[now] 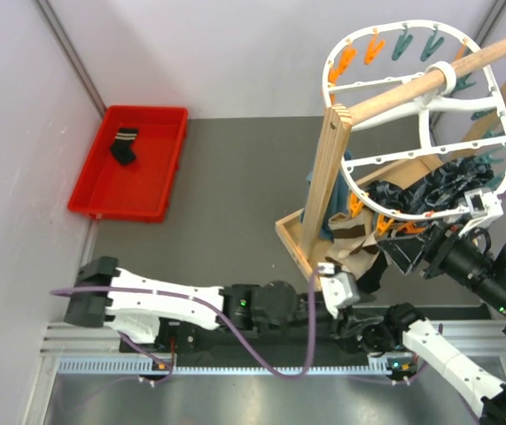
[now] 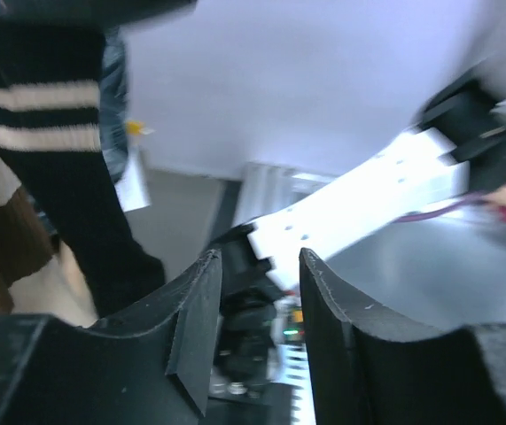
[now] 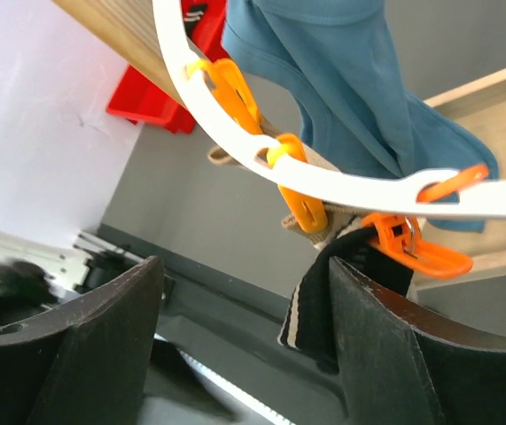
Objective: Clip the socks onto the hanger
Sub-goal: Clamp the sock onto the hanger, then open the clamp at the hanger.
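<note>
The white oval hanger (image 1: pixel 492 97) hangs from a wooden pole at the upper right, ringed with orange and teal pegs. Several socks hang from its near rim. One black sock with a striped cuff (image 1: pixel 125 144) lies in the red tray. My left gripper (image 1: pixel 330 273) is below the hanger's near rim; its fingers (image 2: pixel 195 310) are apart and empty, with a black striped sock (image 2: pixel 58 177) hanging to their left. My right gripper (image 3: pixel 244 270) is wide open under the hanger rim (image 3: pixel 341 181). A black striped sock (image 3: pixel 337 305) hangs from an orange peg (image 3: pixel 412 243) against its right finger.
A red tray (image 1: pixel 159 190) sits at the back left. A wooden rack with a post (image 1: pixel 323 181) and pole (image 1: pixel 412 88) carries the hanger. A blue cloth (image 3: pixel 350 97) hangs inside the frame. A brown and cream sock (image 2: pixel 4 235) hangs beside the black one.
</note>
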